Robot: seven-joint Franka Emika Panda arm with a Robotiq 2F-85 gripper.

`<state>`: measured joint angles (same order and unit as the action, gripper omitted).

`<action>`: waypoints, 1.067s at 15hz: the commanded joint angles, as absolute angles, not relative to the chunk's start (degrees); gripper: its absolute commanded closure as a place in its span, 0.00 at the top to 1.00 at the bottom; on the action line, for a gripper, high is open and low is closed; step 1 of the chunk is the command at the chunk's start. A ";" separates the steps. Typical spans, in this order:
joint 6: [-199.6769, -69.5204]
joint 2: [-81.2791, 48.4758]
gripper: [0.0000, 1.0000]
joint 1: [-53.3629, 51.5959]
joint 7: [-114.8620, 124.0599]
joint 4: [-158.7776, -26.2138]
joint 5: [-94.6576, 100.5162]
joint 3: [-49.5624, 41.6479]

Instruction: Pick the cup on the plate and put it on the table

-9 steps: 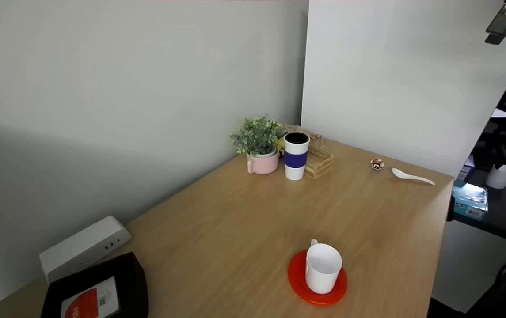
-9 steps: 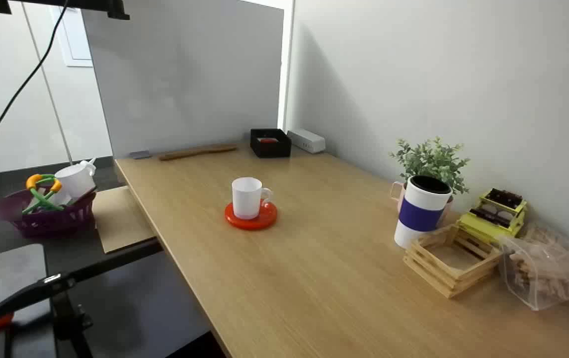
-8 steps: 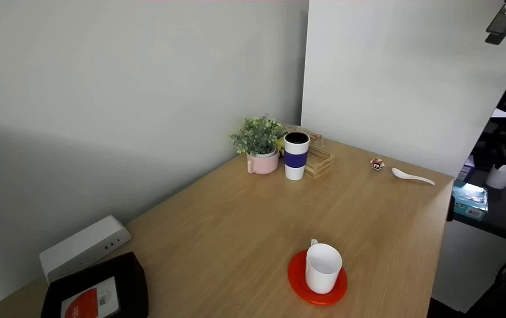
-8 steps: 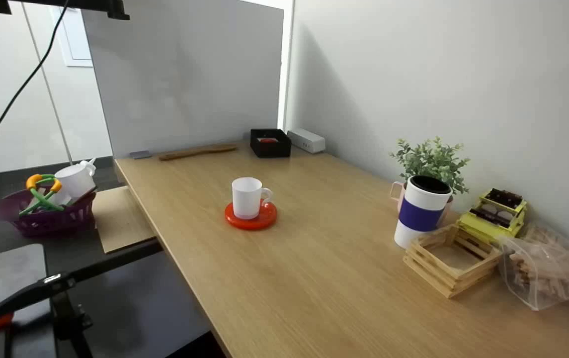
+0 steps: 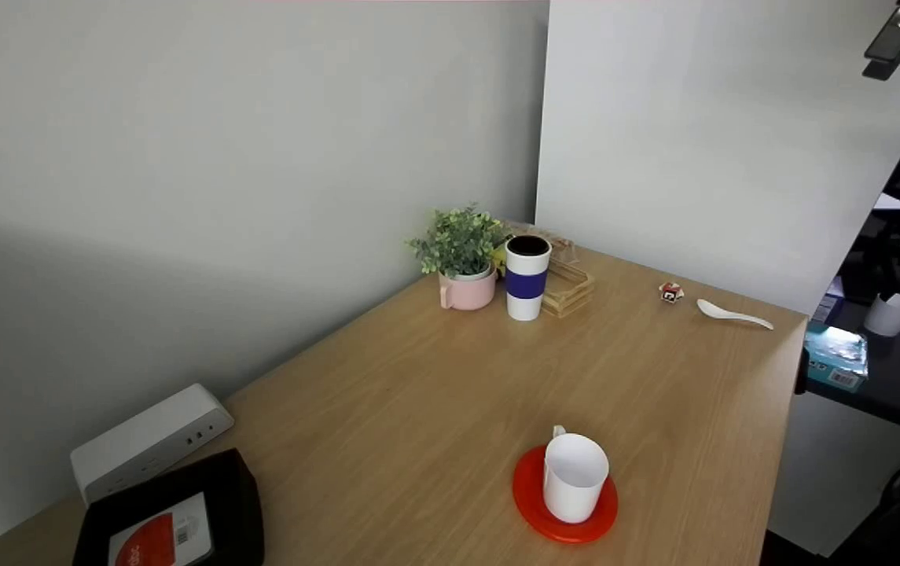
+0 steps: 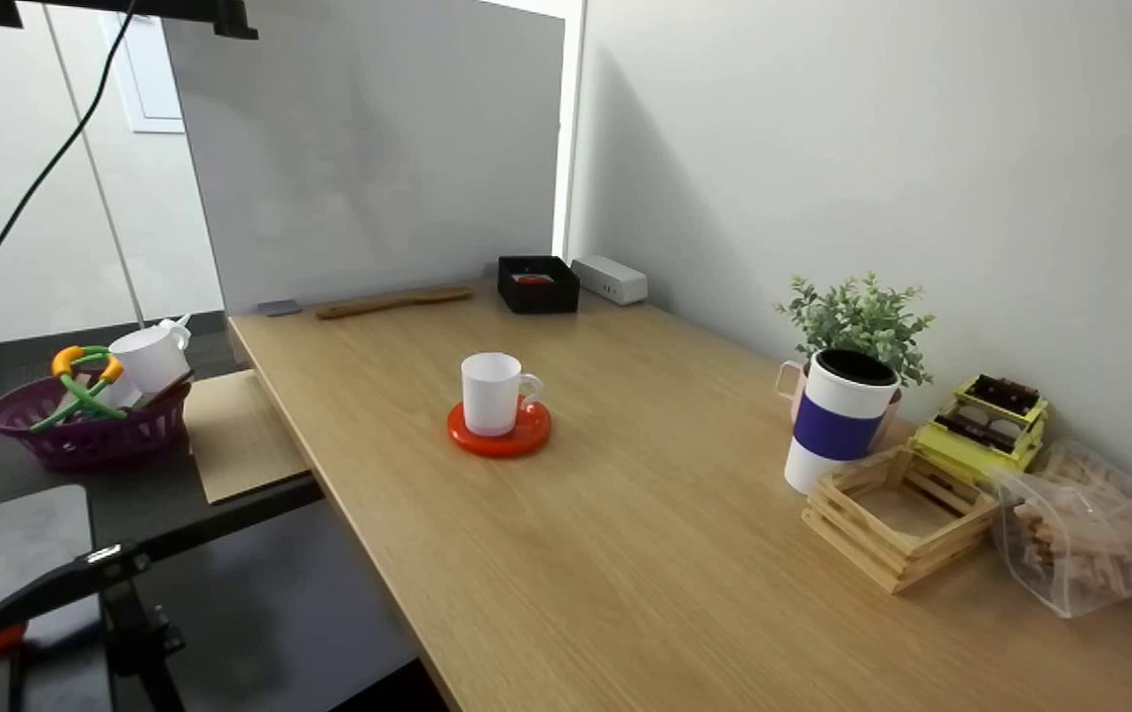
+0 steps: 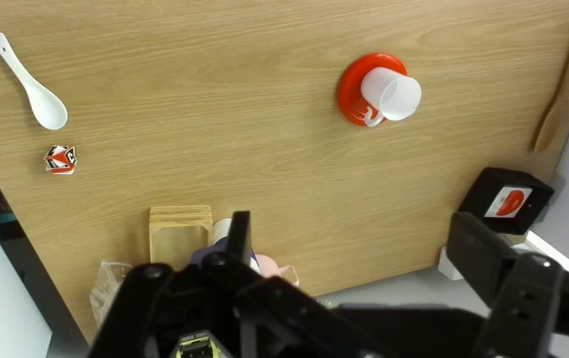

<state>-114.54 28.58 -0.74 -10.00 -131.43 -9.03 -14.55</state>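
Observation:
The small white cup (image 5: 575, 487) stands upright on the red plate (image 5: 528, 499) in an exterior view, and the same cup (image 6: 490, 400) and plate (image 6: 531, 435) show in an exterior view. The plate lies on the wooden table (image 5: 418, 424), near its long edge. In the wrist view the cup (image 7: 378, 87) and plate (image 7: 350, 94) are right of the upper middle, beyond the fingertips. My gripper (image 7: 351, 219) is wide open and empty, high above the table. In an exterior view only a finger of the gripper (image 5: 894, 47) shows at the top right corner.
A taller white cup with a blue band (image 6: 837, 425), a potted plant (image 6: 857, 321), a wooden crate (image 6: 897, 524) and a plastic bag (image 6: 1085, 534) stand near the wall. A black tray (image 7: 505, 199), white spoon (image 7: 40, 97) and small red-white item (image 7: 60, 160) also lie on the table.

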 commanded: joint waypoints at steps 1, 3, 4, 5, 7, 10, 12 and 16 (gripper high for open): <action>-113.83 27.74 1.00 1.02 -10.89 -130.88 -10.46 -13.35; -116.02 27.55 1.00 1.00 -11.57 -131.38 -10.01 -13.08; -117.18 27.32 1.00 0.74 -12.39 -131.54 -9.91 -13.01; -117.95 26.68 1.00 0.21 -13.66 -131.43 -10.28 -13.16; -119.33 24.92 1.00 -0.66 -15.73 -131.09 -10.77 -13.04; -120.15 20.99 1.00 -2.26 -19.37 -130.29 -11.49 -12.34; -120.42 17.12 1.00 -3.04 -20.74 -129.33 -10.54 -10.81; -119.71 11.43 1.00 -2.51 -21.34 -127.16 -7.45 -7.83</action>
<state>-119.90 15.93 -3.51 -19.39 -130.48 -9.21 -9.39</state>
